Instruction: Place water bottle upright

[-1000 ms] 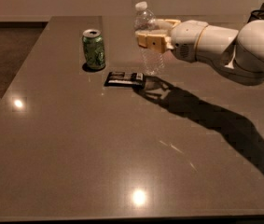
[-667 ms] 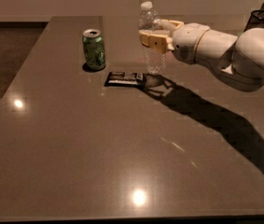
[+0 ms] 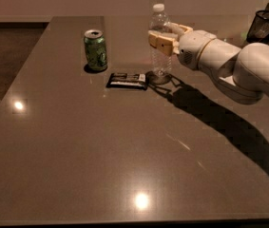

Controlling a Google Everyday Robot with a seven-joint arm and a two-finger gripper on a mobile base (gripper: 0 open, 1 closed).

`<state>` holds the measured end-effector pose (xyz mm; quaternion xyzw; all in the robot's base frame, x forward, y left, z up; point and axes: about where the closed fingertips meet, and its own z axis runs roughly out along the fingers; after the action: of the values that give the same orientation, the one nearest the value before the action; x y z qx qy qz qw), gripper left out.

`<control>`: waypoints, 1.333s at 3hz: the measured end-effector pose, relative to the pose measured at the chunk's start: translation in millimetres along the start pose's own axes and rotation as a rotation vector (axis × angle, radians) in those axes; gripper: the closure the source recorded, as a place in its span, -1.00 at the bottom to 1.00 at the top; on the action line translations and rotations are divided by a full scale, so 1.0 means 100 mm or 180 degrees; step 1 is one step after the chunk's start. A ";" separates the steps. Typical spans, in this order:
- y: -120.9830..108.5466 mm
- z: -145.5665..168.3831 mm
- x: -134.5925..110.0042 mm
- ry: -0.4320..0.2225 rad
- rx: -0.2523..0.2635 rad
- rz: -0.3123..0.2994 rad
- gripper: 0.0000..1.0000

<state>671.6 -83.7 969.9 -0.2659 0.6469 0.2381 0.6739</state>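
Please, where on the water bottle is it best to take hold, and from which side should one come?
Grip the water bottle at its middle, coming level from the picture's right. It stands upright, tall and narrow, so a side grip across the round body suits it; the dark packet and green can are on its left. The gripper is shut on it there.

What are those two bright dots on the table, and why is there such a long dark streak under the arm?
Camera view: the dots are glare, probably ceiling lights mirrored in the glossy table. The streak is the shadow of the arm, running from the gripper at the upright water bottle toward the right edge. The light overall is dim and warm.
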 end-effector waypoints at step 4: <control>-0.18 -0.02 0.16 -0.0231 0.0200 -0.0092 -0.22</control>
<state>683.0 -98.4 954.5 -0.2452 0.6253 0.2174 0.7083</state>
